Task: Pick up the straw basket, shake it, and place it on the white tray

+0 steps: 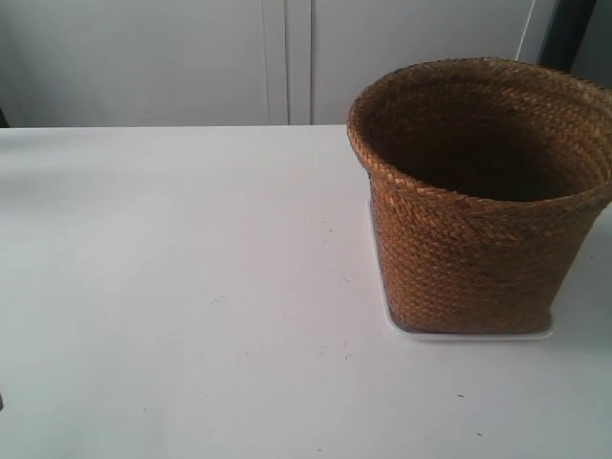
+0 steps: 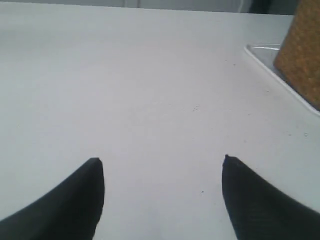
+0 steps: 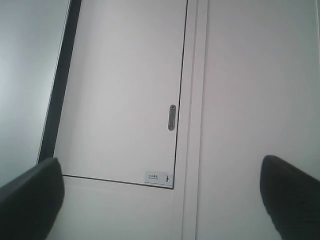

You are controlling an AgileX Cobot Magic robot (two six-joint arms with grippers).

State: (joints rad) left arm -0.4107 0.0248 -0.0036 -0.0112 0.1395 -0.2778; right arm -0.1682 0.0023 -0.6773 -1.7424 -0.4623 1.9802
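Note:
The straw basket point(image 1: 483, 196) stands upright on the white tray point(image 1: 473, 334) at the right of the table in the exterior view; only a thin rim of the tray shows under its base. No arm appears in that view. In the left wrist view the basket's side point(image 2: 302, 55) and a corner of the tray point(image 2: 260, 54) lie well away from my left gripper point(image 2: 162, 160), which is open low over the bare tabletop. My right gripper point(image 3: 160, 167) is open with nothing between its fingers, and neither the basket nor the tray shows in its view.
The white tabletop point(image 1: 182, 287) stretches to the left of the basket. White cabinet doors point(image 1: 287, 57) stand behind the table. The right wrist view shows a white door point(image 3: 125, 90) with a small handle point(image 3: 172, 117) and a sticker point(image 3: 159, 178).

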